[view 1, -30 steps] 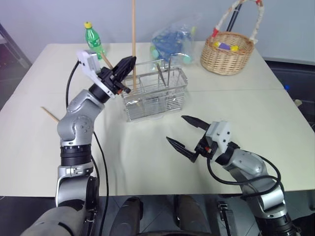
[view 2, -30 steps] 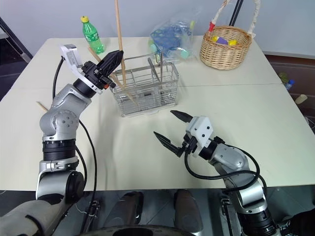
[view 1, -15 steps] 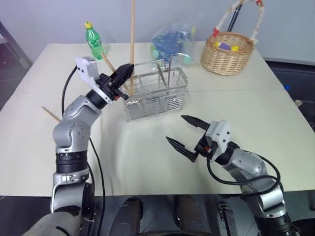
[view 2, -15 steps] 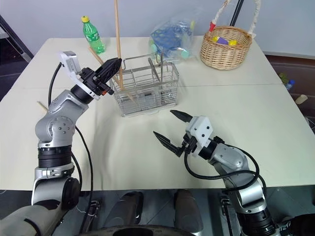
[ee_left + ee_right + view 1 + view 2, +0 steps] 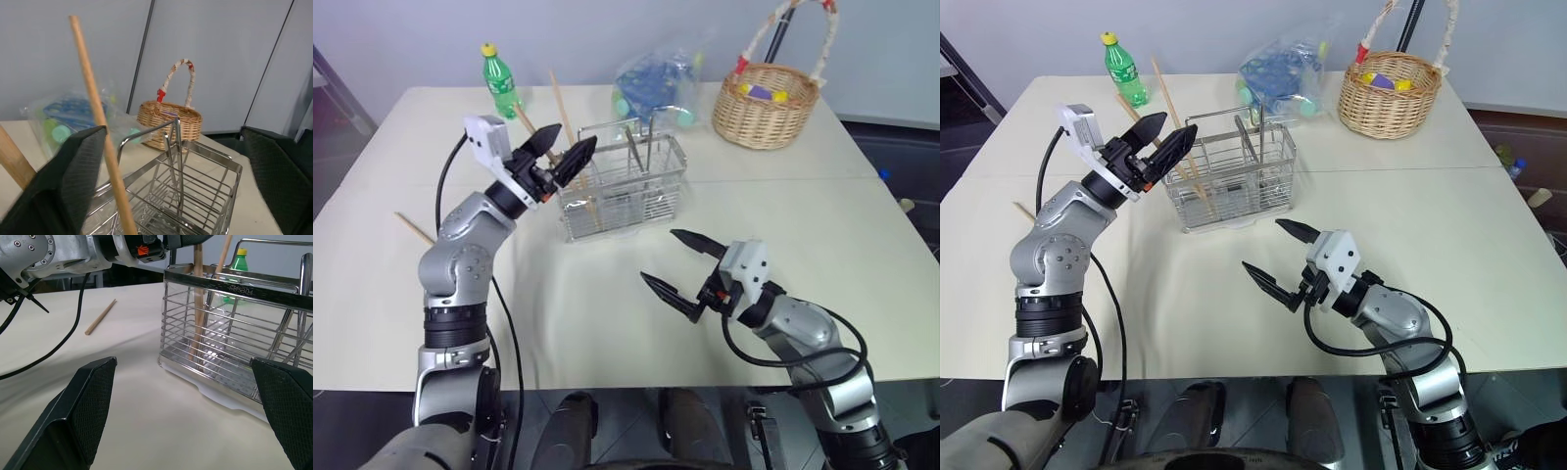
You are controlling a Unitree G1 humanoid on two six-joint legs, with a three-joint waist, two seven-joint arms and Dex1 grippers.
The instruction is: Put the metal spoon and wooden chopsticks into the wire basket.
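Wire basket, shiny chrome with thin parallel wires, dividers and a wire handle, sits on the desk toward the far edge, near the middle. Wooden chopsticks: two light-tan round sticks lean tilted in the basket's left compartment, tops poking well above the rim; another lies flat near the desk's left edge. Metal spoon I can't pick out for sure; slim metal handles stand in the right compartment. My left gripper hovers just beside the basket's left end, black fingers spread, nothing between them. A second ago it was pinched on one stick, which stood upright; now it's released and the stick has tipped over. Right gripper hangs over bare desk near the front edge, fingers wide apart, empty, unchanged. Left wrist view shows one stick crossing close by the fingers and the woven wicker basket behind; right wrist view shows the flat stick and a stick's lower end inside the wires. Green bottle, plastic bag by far edge.
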